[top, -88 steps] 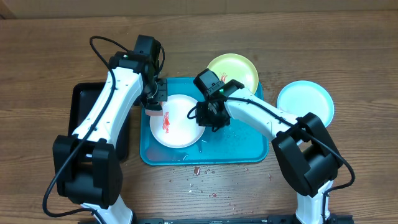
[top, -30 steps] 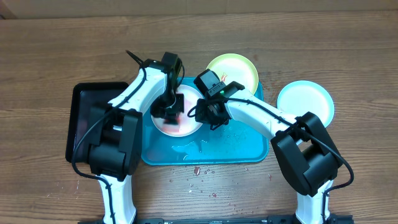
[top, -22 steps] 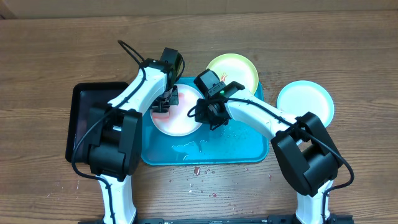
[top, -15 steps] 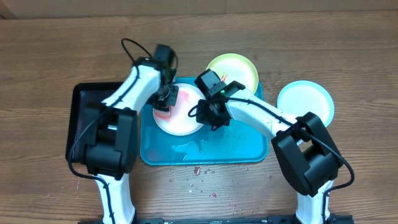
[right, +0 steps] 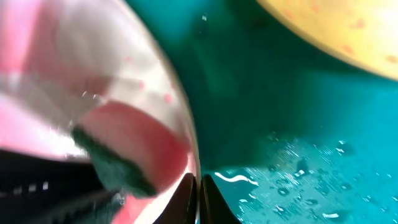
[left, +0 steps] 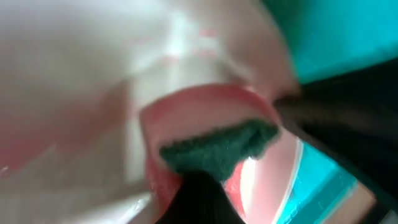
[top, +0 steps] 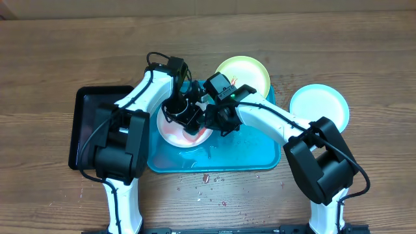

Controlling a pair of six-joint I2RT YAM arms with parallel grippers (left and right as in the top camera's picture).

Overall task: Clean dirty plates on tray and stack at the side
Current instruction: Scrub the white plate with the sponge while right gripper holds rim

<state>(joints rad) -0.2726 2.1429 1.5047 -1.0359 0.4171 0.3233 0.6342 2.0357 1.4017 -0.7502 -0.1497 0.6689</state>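
Observation:
The white/pinkish plate [top: 171, 134] lies on the turquoise tray [top: 250, 155], its centre smeared pink. My left gripper [top: 187, 117] is shut on a pink sponge with a green scouring face [left: 214, 146] and presses it on the plate [left: 74, 62] near its right rim. My right gripper [top: 210, 122] is shut on that plate's right rim [right: 186, 146], fingers closed in the right wrist view [right: 199, 186]; the sponge [right: 134, 152] shows there too. The yellow-green plate [top: 246, 73] rests on the tray's back right corner. The light-blue plate [top: 318, 107] lies on the table to the right.
A black tray [top: 97, 127] stands left of the turquoise one. Water pools on the tray floor [top: 195, 155] and beads show in the right wrist view [right: 298, 168]. Red crumbs [top: 207, 178] lie on the table in front of the tray.
My left gripper has swept the sponge across the plate from its left back part to its right side, close to my right gripper. The right arm has not moved.

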